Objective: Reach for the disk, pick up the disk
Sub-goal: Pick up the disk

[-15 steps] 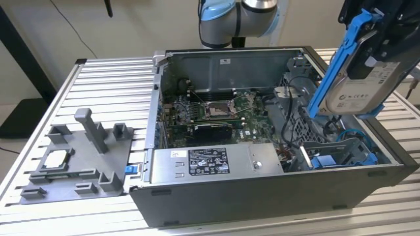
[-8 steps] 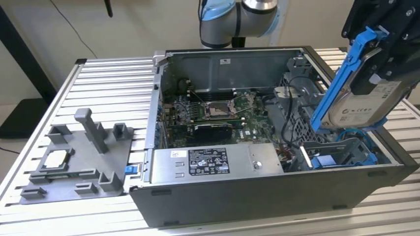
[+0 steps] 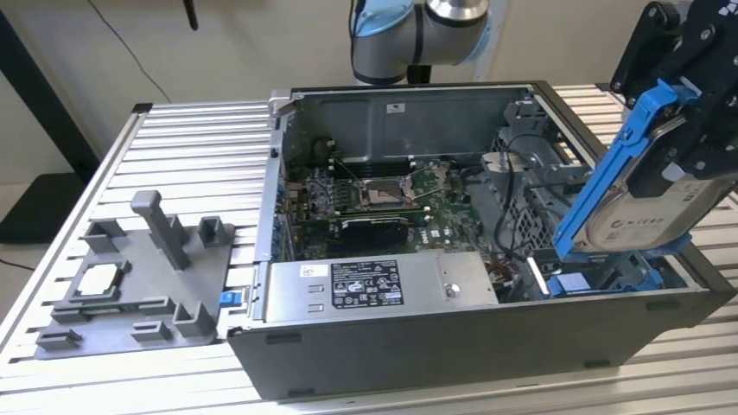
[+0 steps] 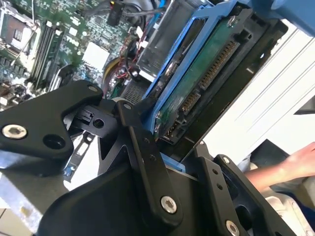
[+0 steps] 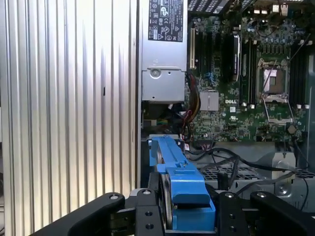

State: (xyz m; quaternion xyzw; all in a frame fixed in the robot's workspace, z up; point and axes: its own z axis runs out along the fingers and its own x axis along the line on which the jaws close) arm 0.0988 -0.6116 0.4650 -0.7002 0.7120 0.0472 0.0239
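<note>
- We see the end effector (image 3: 680, 164) pinching the disk (image 3: 634, 216) (blue bracket around it), held tilted above the right end of the open case (image 3: 461, 337) in the exterior view.
- In the second wrist view the disk (image 4: 197, 83) sits between the black fingers (image 4: 142, 147), its connector edge showing.
- The motherboard (image 3: 392, 194) lies inside the case.
- A grey fixture (image 3: 138, 277) stands on the bench (image 3: 196, 147), left of the case.

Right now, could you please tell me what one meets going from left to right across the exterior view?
Grey fixture tray → open computer case with its power supply → the disk, held tilted in the end effector.
</note>
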